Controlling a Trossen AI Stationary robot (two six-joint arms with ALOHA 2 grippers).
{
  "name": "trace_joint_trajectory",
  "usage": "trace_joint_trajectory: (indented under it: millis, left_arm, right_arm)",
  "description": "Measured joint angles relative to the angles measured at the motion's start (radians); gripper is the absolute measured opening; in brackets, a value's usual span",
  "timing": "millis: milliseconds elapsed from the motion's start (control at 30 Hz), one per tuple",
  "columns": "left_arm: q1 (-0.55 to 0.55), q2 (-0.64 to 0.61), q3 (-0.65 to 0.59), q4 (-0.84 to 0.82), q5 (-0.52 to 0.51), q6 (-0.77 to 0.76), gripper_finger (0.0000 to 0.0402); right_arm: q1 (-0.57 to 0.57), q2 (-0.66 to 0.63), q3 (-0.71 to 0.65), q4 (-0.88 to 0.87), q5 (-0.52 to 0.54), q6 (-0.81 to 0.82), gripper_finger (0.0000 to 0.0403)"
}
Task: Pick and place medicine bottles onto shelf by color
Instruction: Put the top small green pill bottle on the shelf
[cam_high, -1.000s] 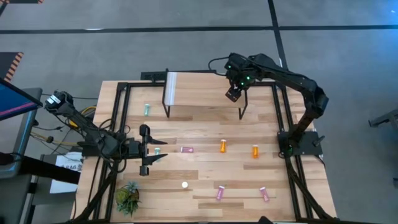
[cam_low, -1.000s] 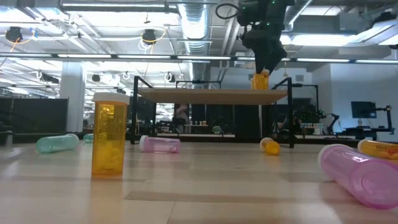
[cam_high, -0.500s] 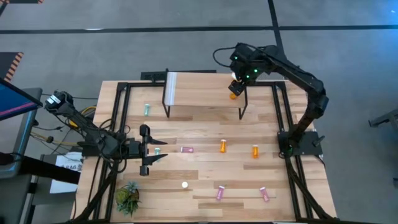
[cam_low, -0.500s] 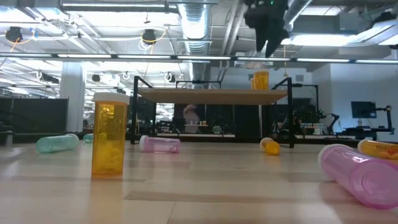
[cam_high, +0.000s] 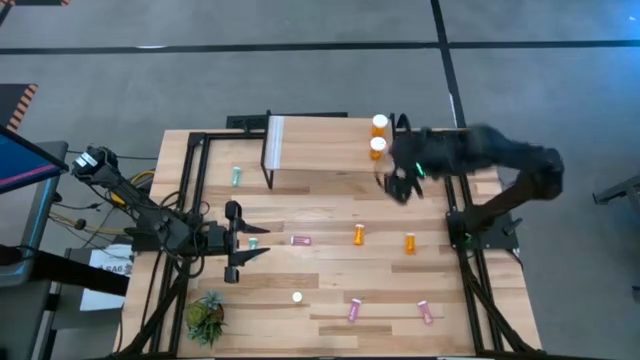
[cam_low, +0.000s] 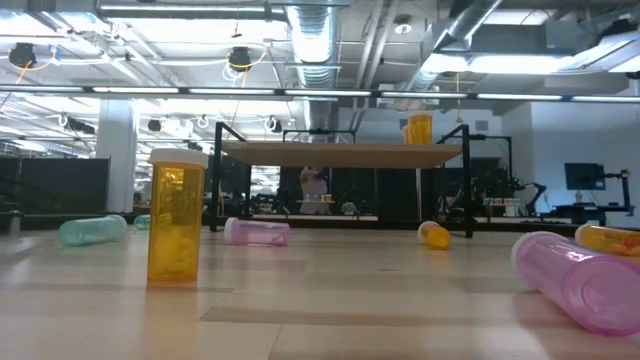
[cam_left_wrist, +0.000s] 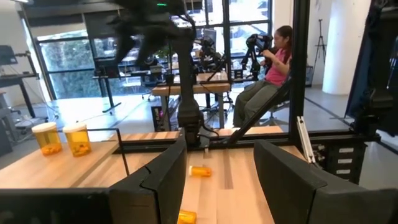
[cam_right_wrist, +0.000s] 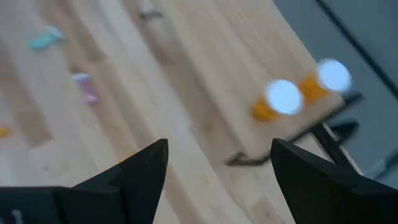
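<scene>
The shelf (cam_high: 325, 150) stands at the table's far middle, with two orange medicine bottles (cam_high: 378, 146) (cam_high: 380, 123) upright at its right end; the right wrist view shows their white caps (cam_right_wrist: 285, 98). My right gripper (cam_high: 400, 186) (cam_right_wrist: 217, 168) hovers open and empty off the shelf's near right corner. My left gripper (cam_high: 256, 242) (cam_left_wrist: 219, 162) waits open at the left, level, above a teal bottle (cam_high: 253, 242) lying on the table. Pink (cam_high: 301, 240), orange (cam_high: 359, 234) (cam_high: 410, 242) and teal (cam_high: 237, 176) bottles lie scattered on the tabletop.
A small green plant (cam_high: 205, 318) sits at the near left corner. An upright orange bottle (cam_low: 175, 225) stands near the low camera, and two pink bottles (cam_high: 354, 310) (cam_high: 425, 312) lie by the near edge. Black frame rails (cam_high: 455, 180) run along both sides. A person sits beyond the table (cam_left_wrist: 273, 62).
My right gripper has risen off the orange bottle at the shelf's right end and swung fast toward the table's near edge, past the shelf's near right corner, tilting away from straight down. The bottle stays upright on the shelf beside the other orange one.
</scene>
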Motion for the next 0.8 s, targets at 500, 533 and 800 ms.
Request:
trace_joint_trajectory:
  millis: [500,533,800]
  left_arm:
    - [0.000,0.000,0.000,0.012,0.000,0.000,0.0179]
    - [0.000,0.000,0.000,0.012,0.000,0.000,0.0179]
    - [0.001,0.000,0.000,0.004,0.000,0.000,0.0179]
  right_arm:
    - [0.692,-0.034,-0.684,0.824,0.491,0.180,0.0306]
    - [0.701,-0.015,-0.699,0.869,0.503,0.166,0.0306]
    - [0.702,0.123,-0.709,0.957,0.526,0.147,0.0306]
